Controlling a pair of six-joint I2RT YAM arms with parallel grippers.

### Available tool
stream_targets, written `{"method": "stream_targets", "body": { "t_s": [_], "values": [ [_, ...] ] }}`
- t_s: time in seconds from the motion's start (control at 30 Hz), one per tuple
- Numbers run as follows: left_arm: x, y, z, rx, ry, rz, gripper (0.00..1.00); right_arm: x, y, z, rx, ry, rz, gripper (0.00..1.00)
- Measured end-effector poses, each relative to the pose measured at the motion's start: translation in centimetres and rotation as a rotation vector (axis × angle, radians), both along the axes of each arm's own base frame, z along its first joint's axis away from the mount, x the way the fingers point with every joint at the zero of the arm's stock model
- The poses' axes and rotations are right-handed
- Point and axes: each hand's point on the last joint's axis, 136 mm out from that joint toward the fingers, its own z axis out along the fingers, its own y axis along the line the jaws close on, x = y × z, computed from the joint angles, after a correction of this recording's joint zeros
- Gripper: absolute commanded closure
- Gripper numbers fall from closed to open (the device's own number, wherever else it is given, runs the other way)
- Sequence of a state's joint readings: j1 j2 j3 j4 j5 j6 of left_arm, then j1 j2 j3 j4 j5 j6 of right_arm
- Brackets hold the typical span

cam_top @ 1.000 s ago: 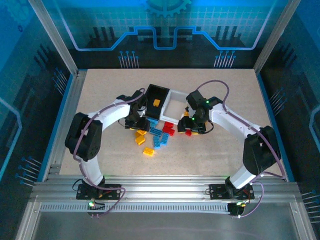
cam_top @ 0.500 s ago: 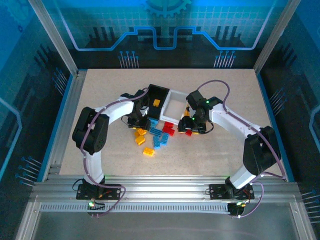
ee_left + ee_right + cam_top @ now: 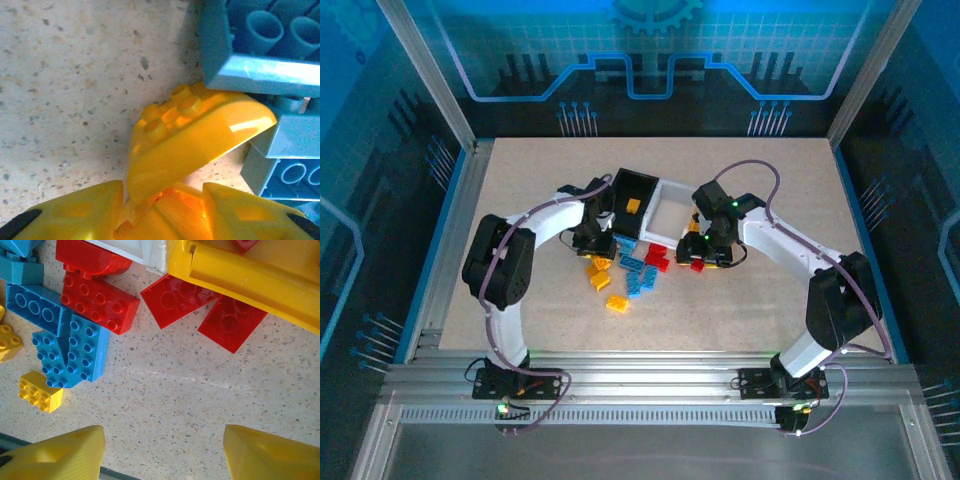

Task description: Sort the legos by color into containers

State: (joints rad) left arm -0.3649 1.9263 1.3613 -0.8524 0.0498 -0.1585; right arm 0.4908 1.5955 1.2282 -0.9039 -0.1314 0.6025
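The speckled tabletop (image 3: 740,290) is carrying loose bricks. The left gripper (image 3: 162,200) is part open over a yellow brick (image 3: 190,135), with blue bricks (image 3: 265,50) crowding just beside it. The right gripper (image 3: 162,445) is hanging wide open and empty over bare tabletop, while red bricks (image 3: 100,300) are lying against the yellow bin (image 3: 250,275).

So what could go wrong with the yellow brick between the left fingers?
The yellow brick lies tilted, and only its near end is between the left gripper fingers, so it might twist or pop out in a squeeze. Its far end seems to touch a blue brick, so lifting could drag or knock that one.
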Motion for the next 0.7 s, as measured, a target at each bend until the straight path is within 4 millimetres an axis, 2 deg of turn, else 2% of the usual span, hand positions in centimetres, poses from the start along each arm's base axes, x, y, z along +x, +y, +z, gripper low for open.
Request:
{"method": "stream_targets", "body": {
  "t_s": [0.13,0.23,0.4,0.5,0.63,0.67,0.7],
  "values": [
    [0.3,0.4,1.7,-0.016,-0.01,0.037,0.56,0.0,0.0,0.0,0.0,0.0,0.0,0.35],
    [1.7,0.2,3.9,-0.047,-0.052,0.073,0.55,0.0,0.0,0.0,0.0,0.0,0.001,0.35],
    [5.0,-0.6,7.7,-0.094,-0.143,0.125,0.55,0.0,0.0,0.0,0.0,-0.002,0.007,0.35],
    [8.9,-1.8,9.6,-0.129,-0.215,0.161,0.55,0.0,0.0,0.1,0.0,-0.003,0.008,0.35],
    [12.6,-2.9,9.9,-0.149,-0.262,0.2,0.54,-0.1,0.0,0.1,-0.001,-0.001,0.008,0.35],
    [13.4,-3.1,9.6,-0.148,-0.264,0.211,0.52,-0.1,0.0,0.2,0.0,-0.003,0.008,0.35],
    [14.1,-3.2,9.1,-0.145,-0.263,0.219,0.45,-0.2,0.0,0.3,0.003,-0.008,0.008,0.35]
  ]
}}
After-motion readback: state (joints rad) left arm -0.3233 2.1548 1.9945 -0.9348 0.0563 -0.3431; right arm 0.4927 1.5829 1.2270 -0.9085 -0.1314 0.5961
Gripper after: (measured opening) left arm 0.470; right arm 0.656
